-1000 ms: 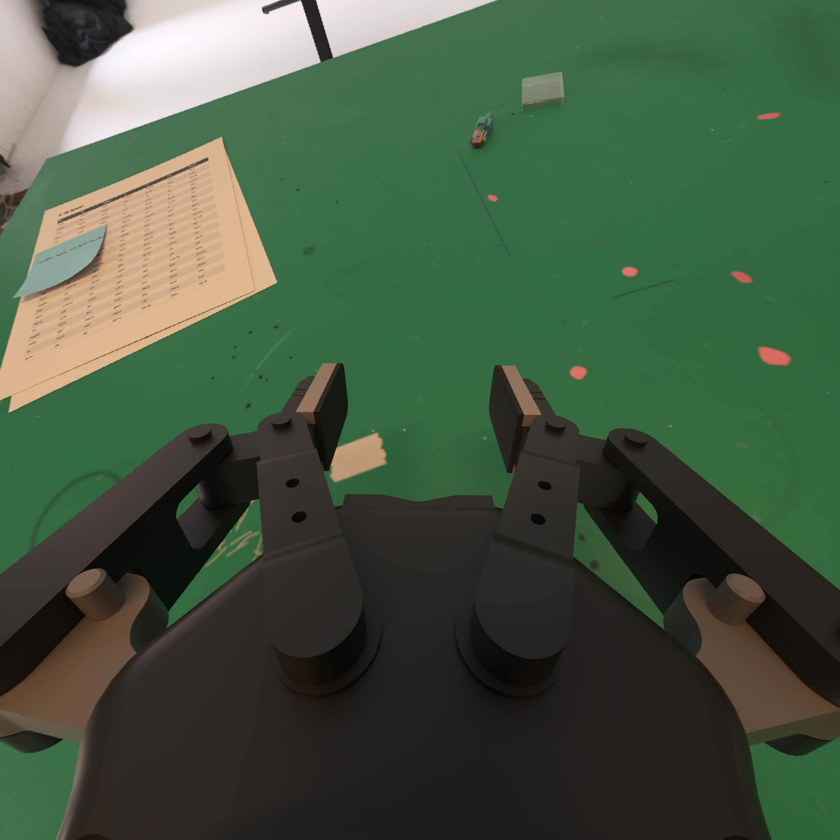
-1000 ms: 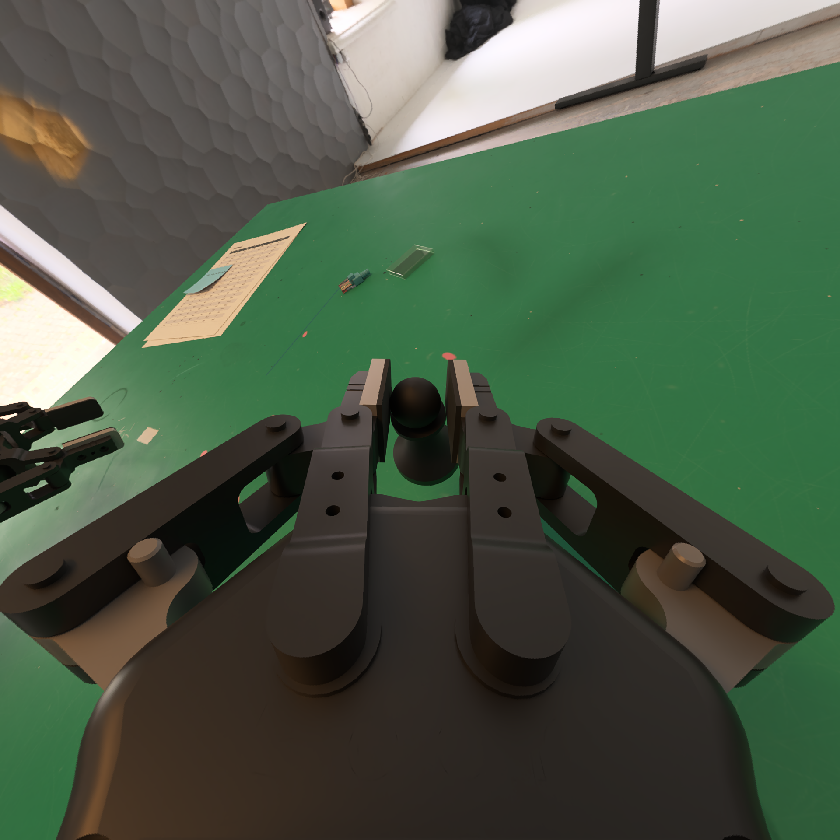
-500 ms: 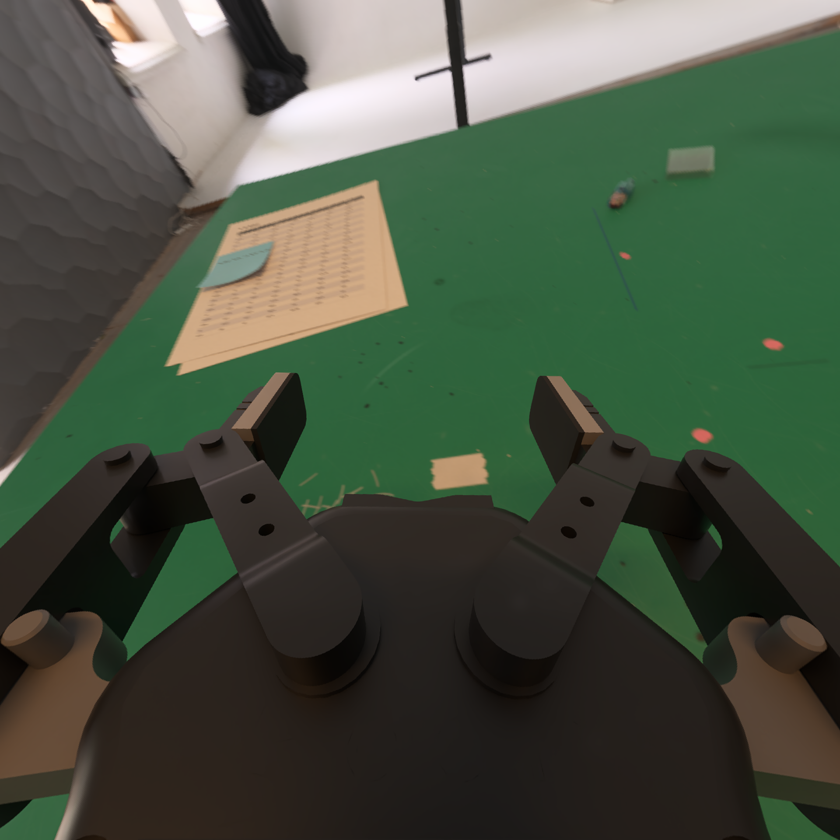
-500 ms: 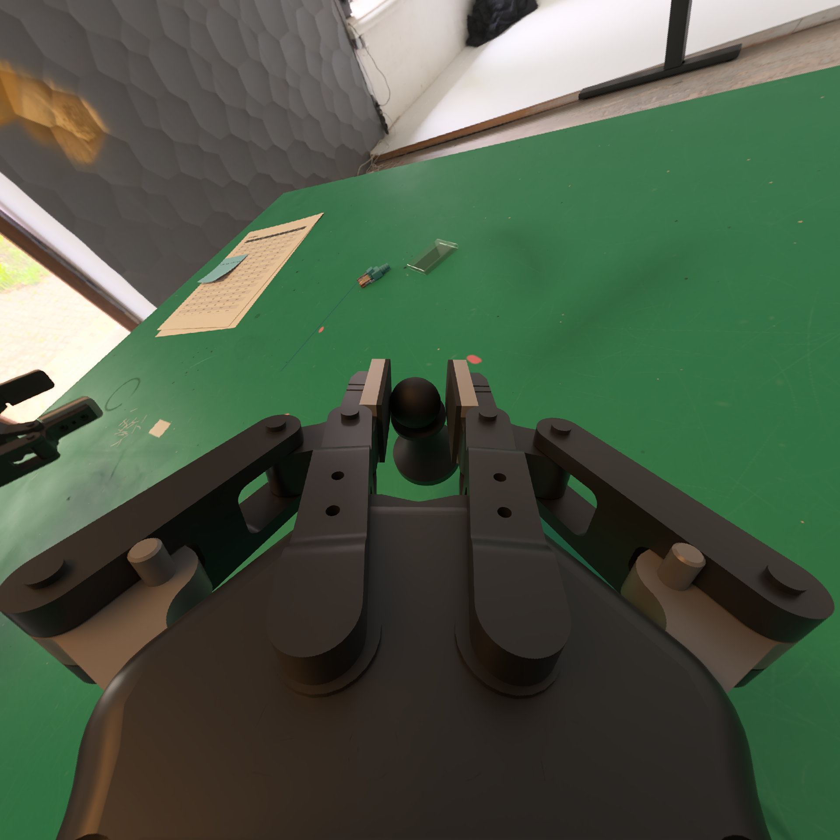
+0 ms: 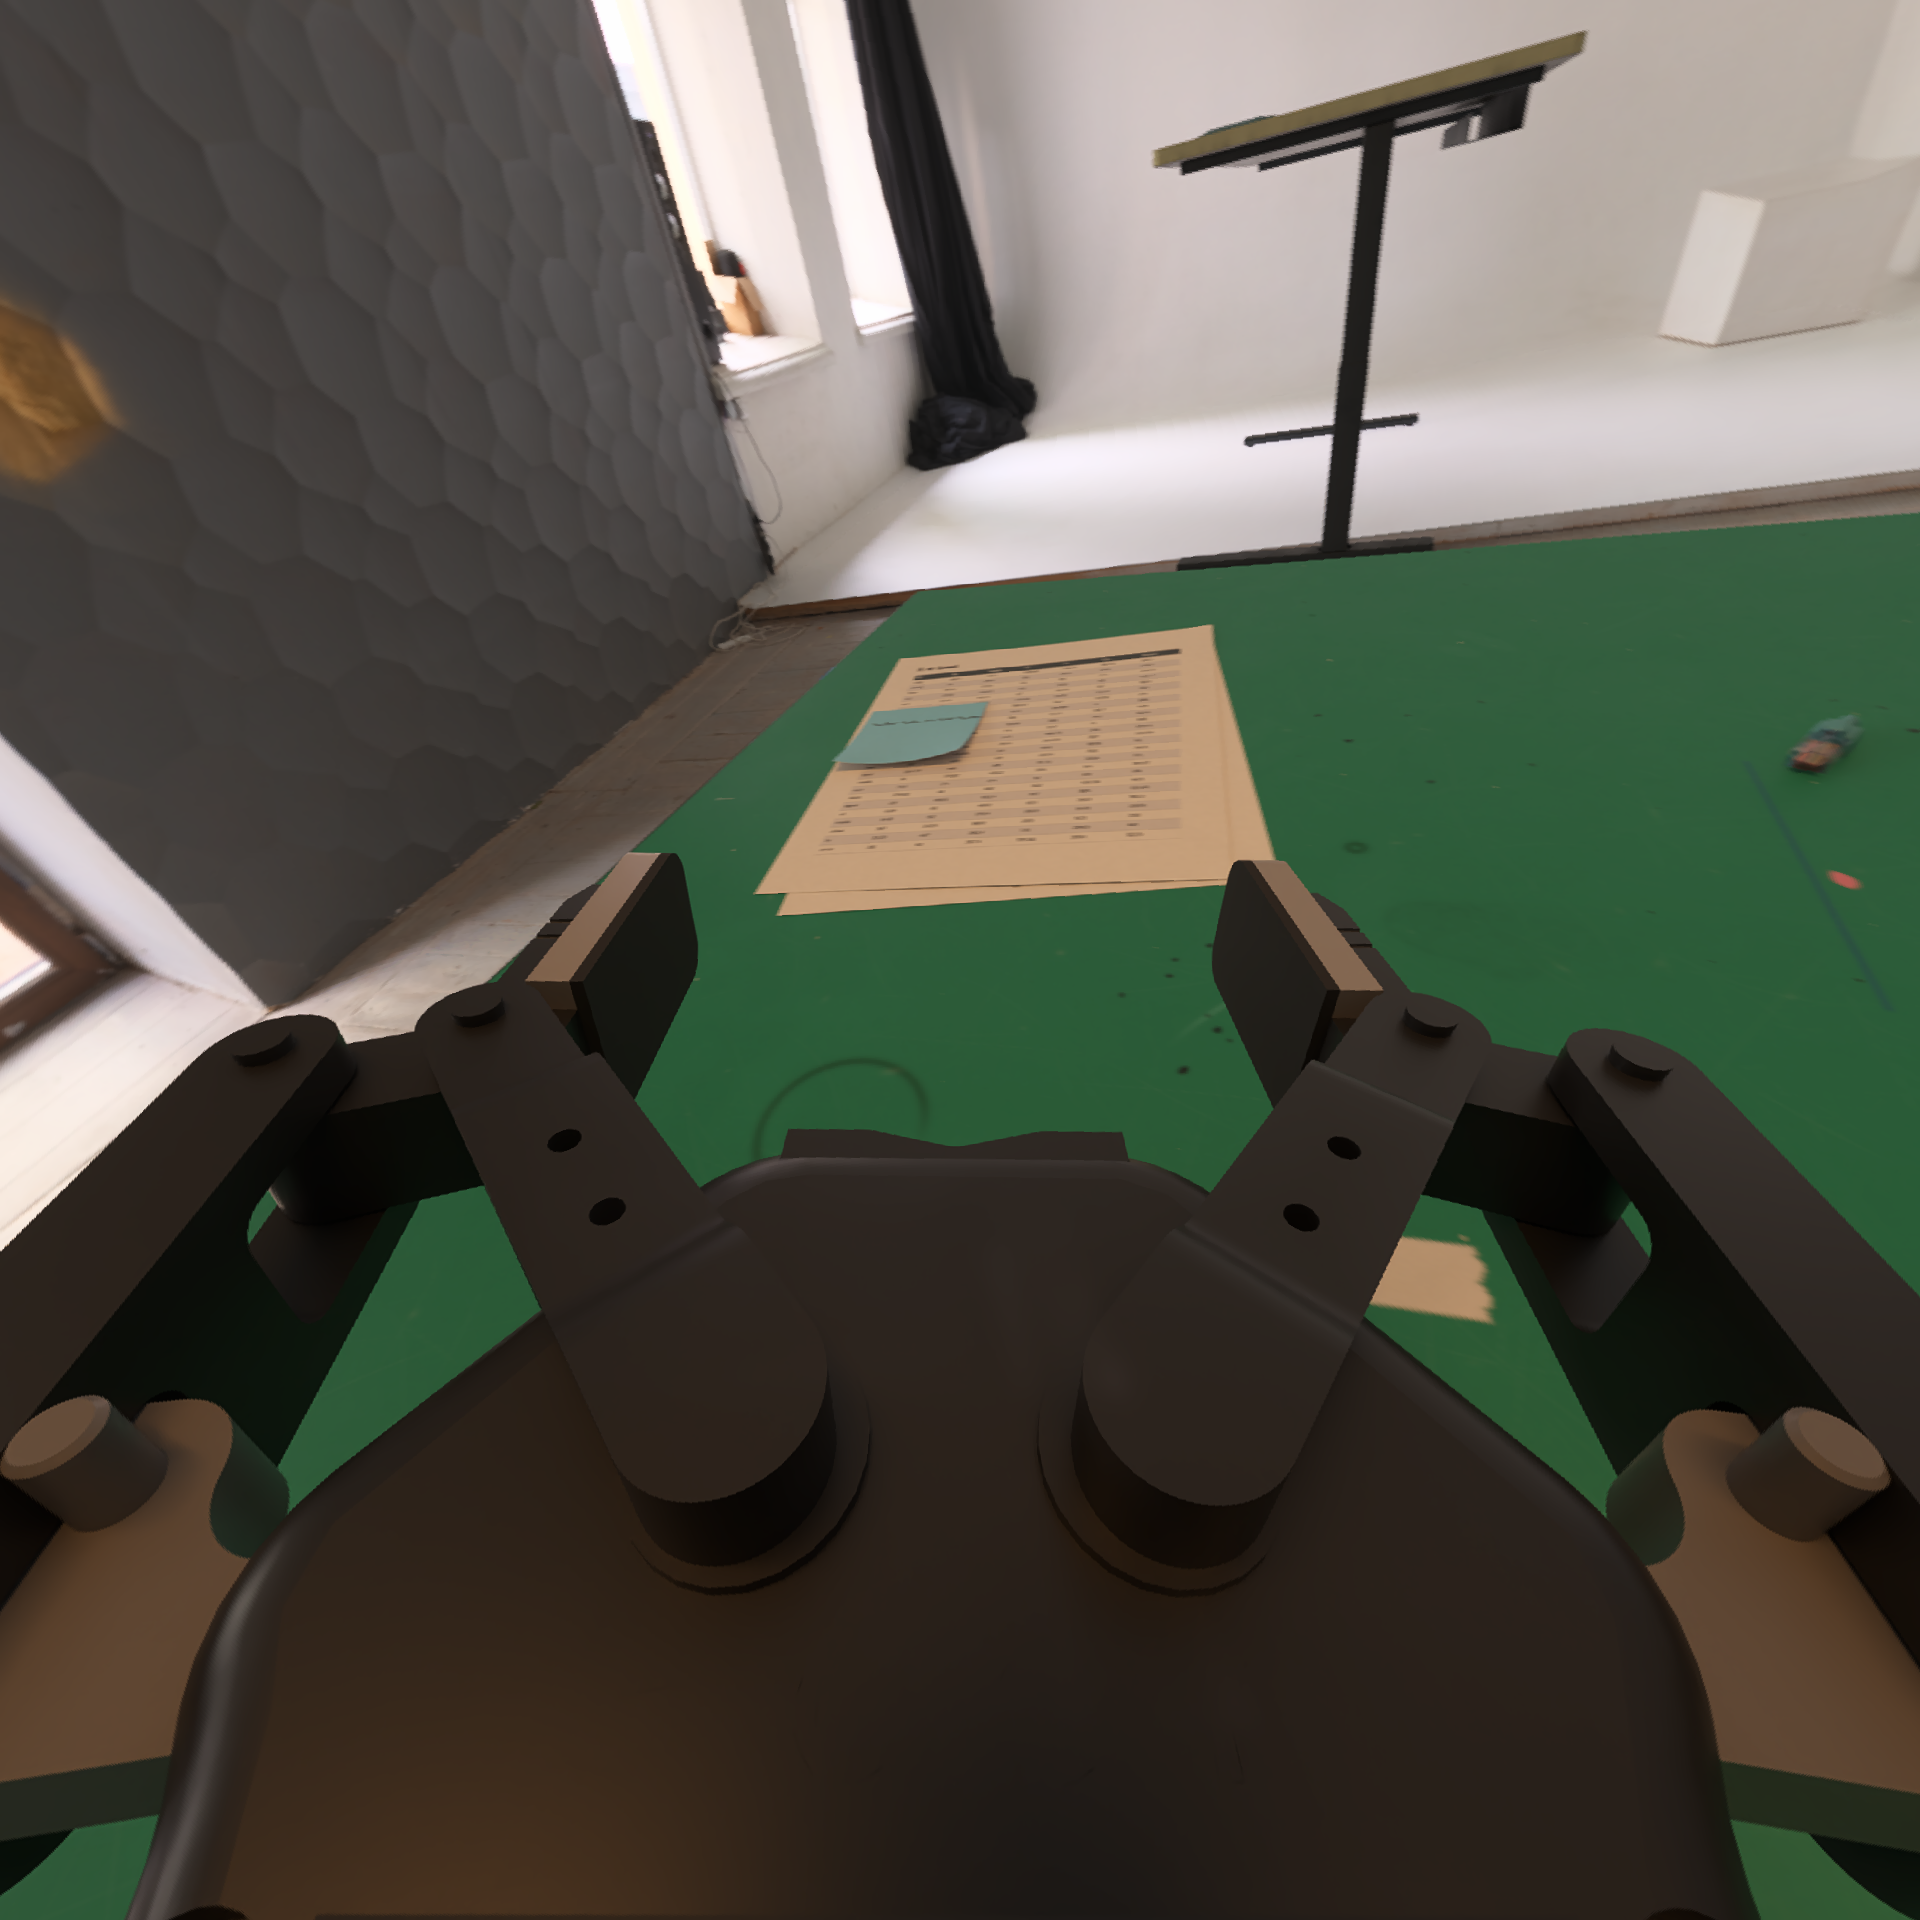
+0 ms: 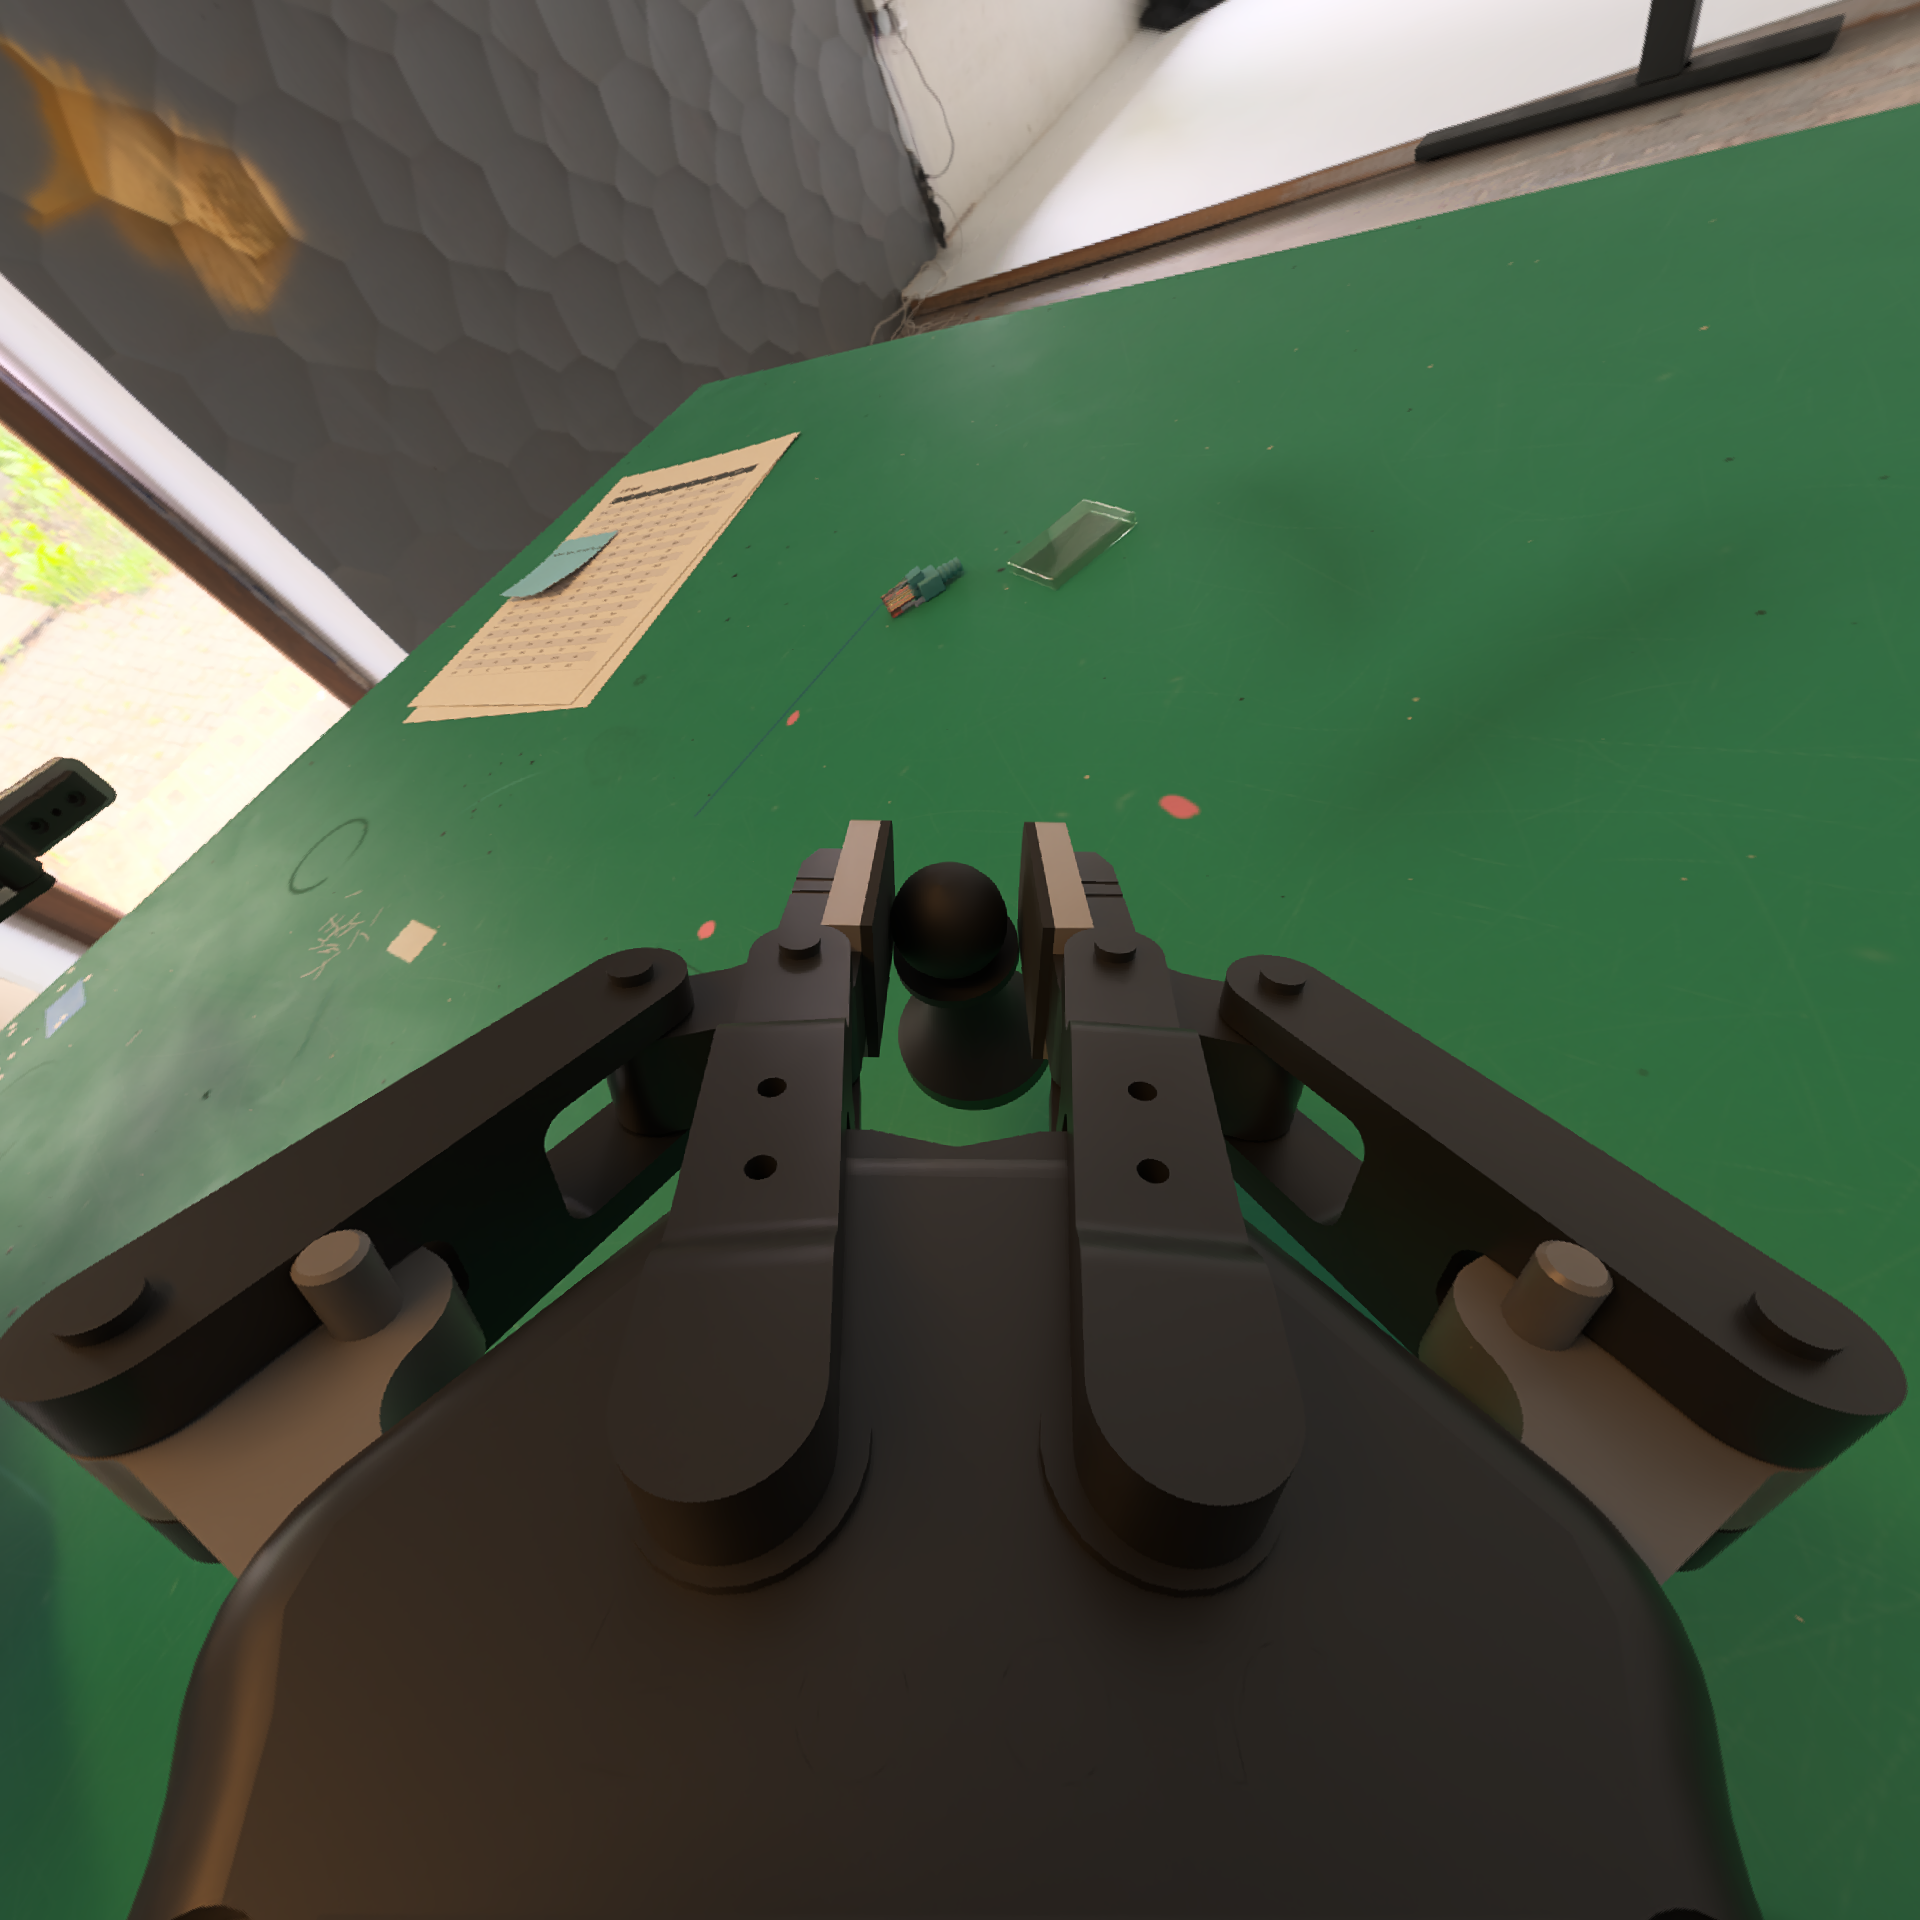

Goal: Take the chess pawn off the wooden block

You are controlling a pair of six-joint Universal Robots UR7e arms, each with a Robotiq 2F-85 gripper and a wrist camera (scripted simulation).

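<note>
In the right wrist view my right gripper (image 6: pixel 954 878) is shut on a black chess pawn (image 6: pixel 951 920). Its pads clamp the round head and the base hangs toward the palm, above the green table (image 6: pixel 1455 727). No wooden block shows in either view. In the left wrist view my left gripper (image 5: pixel 956 940) is wide open and empty, held above the table's left part. Part of the left gripper (image 6: pixel 42 821) also shows at the left edge of the right wrist view.
Tan printed sheets (image 5: pixel 1029 779) with a teal note (image 5: pixel 914 736) lie ahead of the left gripper, also in the right wrist view (image 6: pixel 613 582). A small teal plug (image 6: pixel 920 590), a clear flat case (image 6: pixel 1075 542) and a tape scrap (image 5: pixel 1439 1280) lie on the table. The table's left edge (image 5: pixel 665 821) is close.
My left gripper has opened wider and swung up and to the left, now facing the sheets and the wall. My right gripper has kept the pawn and shifted slightly.
</note>
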